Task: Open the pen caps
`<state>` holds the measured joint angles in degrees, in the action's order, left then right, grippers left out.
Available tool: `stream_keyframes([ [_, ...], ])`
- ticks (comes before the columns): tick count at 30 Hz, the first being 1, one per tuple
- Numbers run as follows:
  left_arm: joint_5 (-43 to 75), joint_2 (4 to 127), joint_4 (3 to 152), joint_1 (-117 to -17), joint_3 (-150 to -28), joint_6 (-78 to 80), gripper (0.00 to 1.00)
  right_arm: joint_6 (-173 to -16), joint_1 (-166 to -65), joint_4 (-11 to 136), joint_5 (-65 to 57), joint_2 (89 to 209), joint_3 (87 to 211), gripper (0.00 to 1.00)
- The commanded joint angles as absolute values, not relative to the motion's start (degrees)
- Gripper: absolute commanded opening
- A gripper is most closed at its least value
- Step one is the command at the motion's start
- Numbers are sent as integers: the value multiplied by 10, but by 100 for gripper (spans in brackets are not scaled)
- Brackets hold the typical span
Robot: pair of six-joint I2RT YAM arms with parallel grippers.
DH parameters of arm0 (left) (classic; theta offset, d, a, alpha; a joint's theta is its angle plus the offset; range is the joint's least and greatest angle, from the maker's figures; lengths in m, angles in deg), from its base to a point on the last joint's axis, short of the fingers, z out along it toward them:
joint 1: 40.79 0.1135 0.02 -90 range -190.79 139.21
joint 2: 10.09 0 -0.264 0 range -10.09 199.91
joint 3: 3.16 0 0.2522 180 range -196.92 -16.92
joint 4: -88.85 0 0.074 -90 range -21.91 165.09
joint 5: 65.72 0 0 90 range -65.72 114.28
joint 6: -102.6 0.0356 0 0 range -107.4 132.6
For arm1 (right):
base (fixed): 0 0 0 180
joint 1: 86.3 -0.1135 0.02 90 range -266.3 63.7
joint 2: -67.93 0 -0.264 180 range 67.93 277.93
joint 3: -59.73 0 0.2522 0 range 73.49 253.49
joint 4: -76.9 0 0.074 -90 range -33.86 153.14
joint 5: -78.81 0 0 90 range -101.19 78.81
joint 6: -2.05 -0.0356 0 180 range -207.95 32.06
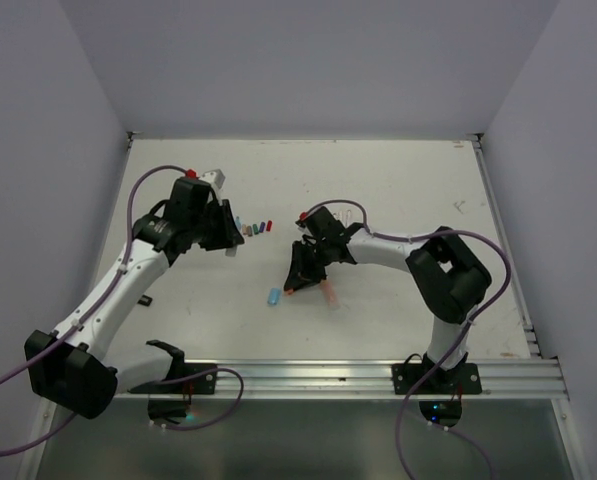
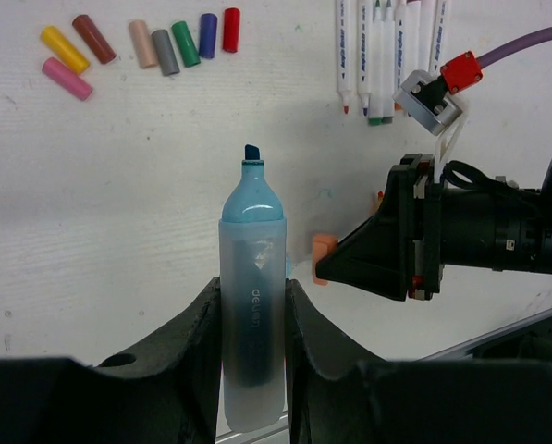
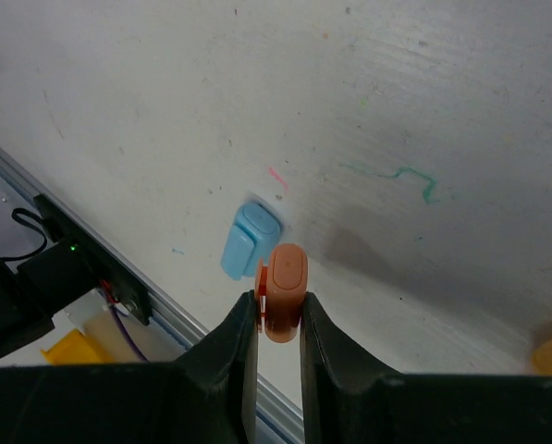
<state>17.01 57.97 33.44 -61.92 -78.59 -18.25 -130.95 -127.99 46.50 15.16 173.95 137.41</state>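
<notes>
left fingers (image 2: 200,344) pinching a blue highlighter (image 2: 252,268) upright, chisel tip bare. right fingers (image 3: 235,356) clamped on an orange cap (image 3: 283,289), down by the surface (image 3: 414,83), light blue cap (image 3: 248,239) lying just beside it. more loose caps (image 2: 165,46) sit in a row near the pens (image 2: 377,55).

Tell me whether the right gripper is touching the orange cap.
Touching. The right wrist view shows the orange cap clamped inside the right gripper, with no gap on either side.
</notes>
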Motion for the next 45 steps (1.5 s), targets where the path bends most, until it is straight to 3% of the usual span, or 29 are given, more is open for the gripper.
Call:
stream_keyframes([
  [1, 170, 563, 324, -617, -776, -190, 0, -1326, -1285, 491, 140, 1730, 1359, 0],
  [12, 158, 571, 326, -617, -771, -188, 0, -1342, -1315, 522, 153, 1767, 1359, 0],
  [19, 160, 572, 323, -617, -773, -182, 0, -1344, -1317, 539, 161, 1788, 1369, 13],
  [31, 113, 586, 348, -617, -766, -176, 0, -1313, -1317, 494, 157, 1797, 1414, 50],
  [38, 54, 601, 380, -617, -742, -186, 0, -1292, -1315, 450, 125, 1750, 1412, 58],
  [45, 6, 615, 434, -622, -720, -234, 0, -1257, -1264, 363, 76, 1635, 1434, 59],
])
